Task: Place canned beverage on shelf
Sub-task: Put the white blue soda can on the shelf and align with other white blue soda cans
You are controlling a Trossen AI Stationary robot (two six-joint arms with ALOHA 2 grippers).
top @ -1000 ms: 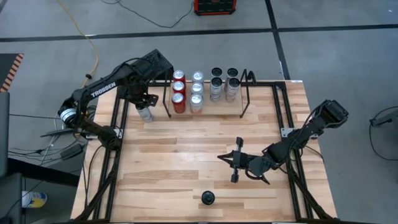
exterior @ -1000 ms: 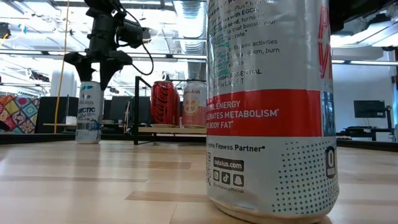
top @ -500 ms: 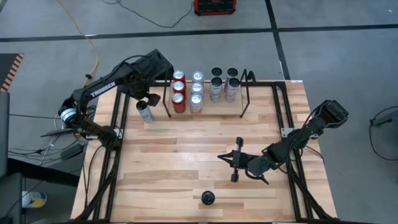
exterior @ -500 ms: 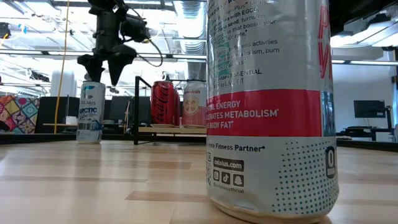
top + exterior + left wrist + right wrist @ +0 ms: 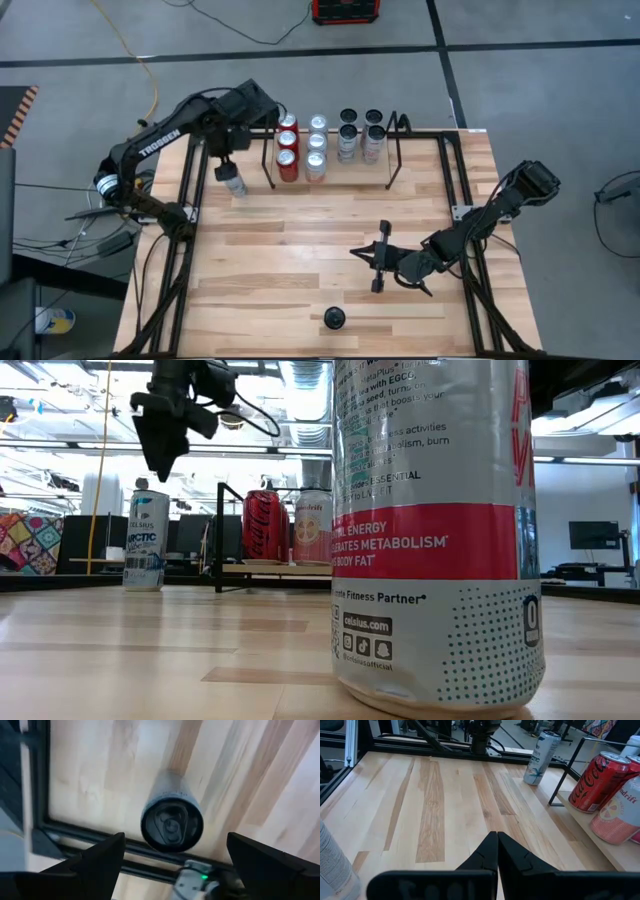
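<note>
We take the shelf (image 5: pixel 330 150) as our landmark: a low black wire rack at the far edge of the wooden table (image 5: pixel 300 260), with a looped bracket at each end. On it we see three red cans (image 5: pixel 288 148), three pale cans (image 5: pixel 316 148) beside them, and four dark-topped cans (image 5: pixel 360 135) toward the right bracket.

The canned beverage (image 5: pixel 232 180), a slim silver and blue can, stands upright on the table just outside the shelf's left bracket, not on the rack. In the low view it (image 5: pixel 145 540) sits to the left of the bracket's upright, apart from the red can (image 5: pixel 265 525) on the shelf.

The left gripper (image 5: pixel 222 160) hangs directly above that can, its fingers spread wide and clear of it; the left wrist view looks straight down on the can top (image 5: pixel 172 825) between the two dark fingers (image 5: pixel 100 862). In the low view the gripper (image 5: pixel 163 455) appears to sit a little above the can's rim, though the angle makes the gap hard to judge.

The right gripper (image 5: pixel 378 257) rests well in front of the shelf, near the table's middle, its fingers pressed together (image 5: pixel 497 852) and holding nothing. Another can (image 5: pixel 334 318) stands near the front edge, far from the shelf
</note>
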